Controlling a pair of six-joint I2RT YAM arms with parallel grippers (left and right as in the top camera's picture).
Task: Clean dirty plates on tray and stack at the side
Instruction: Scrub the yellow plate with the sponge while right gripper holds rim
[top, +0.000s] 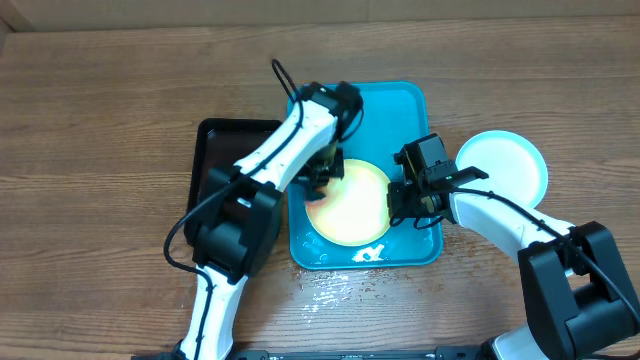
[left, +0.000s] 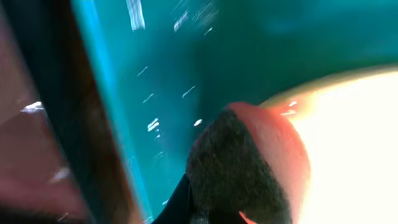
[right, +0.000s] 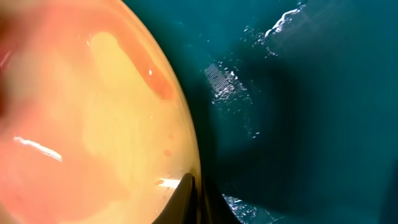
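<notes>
While pinched at right rim by right gripper, plate flat in tray; left gripper clamping sponge at left rim; bare tray floor beyond.

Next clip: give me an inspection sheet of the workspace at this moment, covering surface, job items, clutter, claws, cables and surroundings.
Surface: wooden table, with wet splashes in front of the tray.
Job's things: turquoise tray mid-table, holding one pale yellow plate; light blue plate on the table to its right; third plate, nothing seen.
Clutter: black tray left of the turquoise one, partly under the left arm.
Grippers: left claw holds a sponge at the yellow plate's left edge; right claw appears to pinch its right rim.
Cables: black cable loops above the left arm.
Surroundings: nothing seen.
</notes>
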